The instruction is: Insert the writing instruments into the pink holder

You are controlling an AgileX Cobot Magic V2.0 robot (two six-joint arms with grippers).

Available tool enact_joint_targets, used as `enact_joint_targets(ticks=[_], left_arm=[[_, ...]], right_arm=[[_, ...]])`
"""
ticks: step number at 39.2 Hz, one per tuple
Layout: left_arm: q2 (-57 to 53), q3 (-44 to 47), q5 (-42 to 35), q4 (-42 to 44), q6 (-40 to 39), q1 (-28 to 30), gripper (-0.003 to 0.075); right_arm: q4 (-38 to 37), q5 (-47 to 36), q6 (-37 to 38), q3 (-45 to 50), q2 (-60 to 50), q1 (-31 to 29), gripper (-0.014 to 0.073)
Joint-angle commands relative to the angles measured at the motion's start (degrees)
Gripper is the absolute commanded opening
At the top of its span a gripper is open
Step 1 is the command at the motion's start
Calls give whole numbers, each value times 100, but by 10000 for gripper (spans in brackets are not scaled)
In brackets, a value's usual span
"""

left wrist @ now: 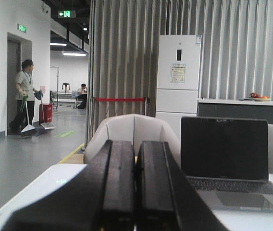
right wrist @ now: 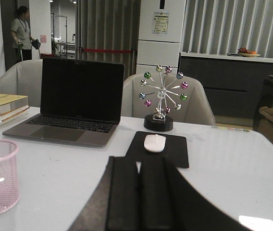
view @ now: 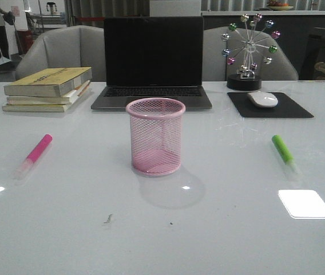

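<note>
White glossy table [view: 162, 240] seen from the front, with a round pink wire-mesh holder [view: 155, 135] standing upright at its middle, empty, open mouth up. Lying flat to the left of the holder, well apart from it: a hot pink highlighter [view: 35, 153], pale translucent cap pointing toward the near edge. Lying flat to the right, also well apart: a bright green highlighter [view: 284, 151], likewise capped at its near end. Behind the holder, an open dark laptop [view: 153, 63] with a black screen. At the far left, a stack of books [view: 48, 89]. At the far right, a white mouse [view: 262, 99] resting on a black mouse pad [view: 270, 105], and just behind it a desk toy [view: 249, 51] shaped like a wheel of coloured balls on a black base. Neither arm visible from the front. From the left wrist, left gripper [left wrist: 135, 192] with both dark fingers pressed together, nothing between them, raised above the table and facing the laptop and a grey chair [left wrist: 132, 134]. From the right wrist, right gripper [right wrist: 139, 197] also closed flat, nothing held, facing the mouse and mouse pad, with the holder off to one side.
</note>
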Motion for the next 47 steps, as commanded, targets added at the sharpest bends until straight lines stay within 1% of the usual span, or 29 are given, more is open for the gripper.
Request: enact_joint_targets(ticks=[1, 3, 5, 7, 10, 12, 14, 16, 17, 19, 23, 24, 26, 28, 32, 36, 38, 41, 42, 44, 47], left_arm=[[17, -508, -442, -9, -69, -28, 114], [161, -707, -396, -9, -69, -42, 160], [365, -919, -252, -9, -69, -66, 216], [593, -1171, -150, 33, -69, -92, 281], [971, -1485, -140, 380, -69, -130, 375], [1303, -1718, -140, 610, -69, -185, 399], [1617, -1970, -163, 785, -69, -240, 393], [1995, -2170, -161, 796, -69, -296, 393], [2142, -2274, -175, 796, -69, -332, 393], [2487, -2437, -175, 796, -69, -399, 393], [3209, -2686, -175, 769, -69, -558, 393], [3396, -2728, -175, 754, -69, -596, 393], [3716, -2774, -175, 646, -69, -677, 394], [4109, -2789, -175, 410, -69, -758, 394], [4781, -2789, -135, -35, -69, -929, 394], [5283, -2789, -190, -217, -69, -1116, 393], [5504, -2789, -386, -157, -69, -1182, 393], [5804, -2789, -890, -157, -69, -1206, 393], [5898, -2789, -1052, -157, -69, -1206, 393], [6045, -2860, -1083, -157, -69, -1206, 393], [6353, -3177, -586, -157, -69, -1206, 393]], right_arm=[[31, 27, -10, -645, -44, 19, 58], [26, 400, -10, -960, 109, 13, 60], [26, 545, -10, -1214, 317, 13, 60], [26, 568, -10, -1416, 548, 13, 60], [26, 545, -10, -1692, 932, 13, 60], [26, 538, -10, -1908, 1277, 13, 60], [-26, 519, -15, -2074, 1604, 13, 64], [-95, 505, -15, -2238, 1979, 13, 92], [-117, 504, -15, -2296, 2120, 13, 119], [-125, 499, -15, -2423, 2449, 13, 183], [-125, 436, -15, -2616, 3114, 13, 354], [-125, 368, -15, -2627, 3276, 13, 409], [-125, 222, -15, -2627, 3545, 13, 468], [-158, 132, -15, -2627, 3844, 13, 503], [-191, 79, -15, -2627, 4454, 13, 509], [-191, 48, -15, -2627, 4982, 13, 509], [-127, 4, -6, -2627, 5271, 13, 509], [42, 11, 0, -2627, 5540, 13, 509], [198, 82, 2, -2649, 5595, 13, 509], [510, 380, 2, -2750, 5680, 13, 509], [769, 941, 2, -3103, 5916, 13, 509]])
